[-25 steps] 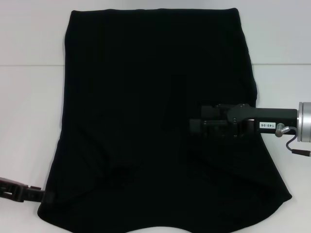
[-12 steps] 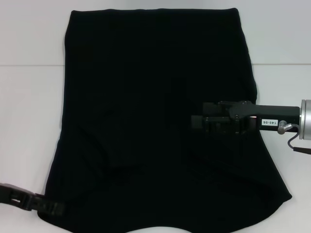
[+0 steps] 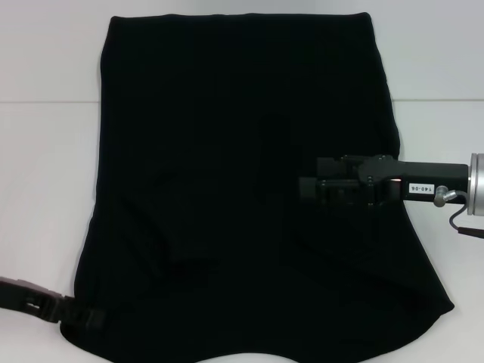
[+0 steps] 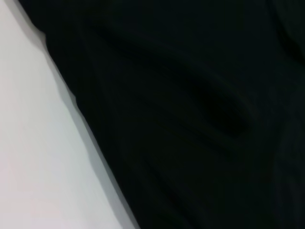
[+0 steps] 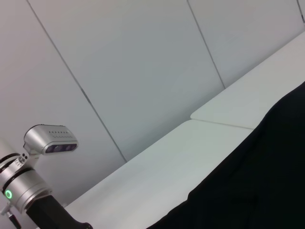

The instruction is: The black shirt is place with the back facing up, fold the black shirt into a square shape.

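The black shirt (image 3: 227, 151) lies spread flat on the white table (image 3: 45, 189), plain side up, with no lettering showing. Its wider end is nearest me. My left gripper (image 3: 89, 318) is low at the shirt's near left corner, its tip against the fabric edge. The left wrist view is filled with the shirt's wrinkled cloth (image 4: 190, 119) beside bare table (image 4: 38, 167). My right gripper (image 3: 306, 181) hangs over the shirt's right half, pointing left. The right wrist view shows the shirt's edge (image 5: 257, 191).
A seam in the table (image 3: 53, 101) runs across behind the shirt's middle. The right wrist view shows a grey panelled wall (image 5: 143, 71) and my left arm's silver joint (image 5: 24, 188). Bare table lies on both sides of the shirt.
My left gripper has slid right along the near edge, staying at the shirt's near left corner. My right gripper has shifted slightly to the right.
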